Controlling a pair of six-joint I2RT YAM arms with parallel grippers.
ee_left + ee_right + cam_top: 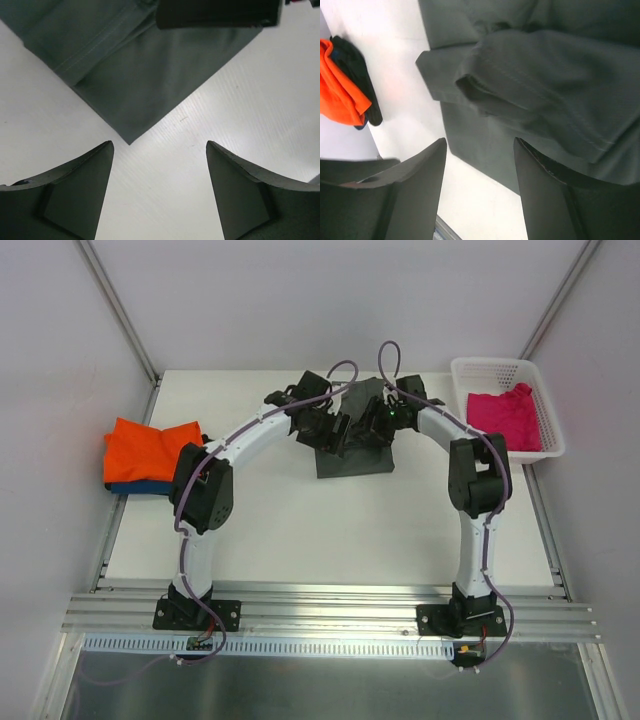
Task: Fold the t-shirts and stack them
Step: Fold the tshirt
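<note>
A dark grey t-shirt lies partly folded at the back middle of the table, with a bunched sleeve on top. Both grippers hover over it. My left gripper is open; in its wrist view only bare table lies between the fingers, and a corner of the grey t-shirt points toward them. My right gripper is open too, above the shirt's near edge, holding nothing. A folded orange t-shirt rests on a blue one at the left. A magenta t-shirt lies crumpled in the basket.
The white mesh basket stands at the back right corner of the table. The orange t-shirt also shows at the left of the right wrist view. A metal rail runs along the near edge by the arm bases.
</note>
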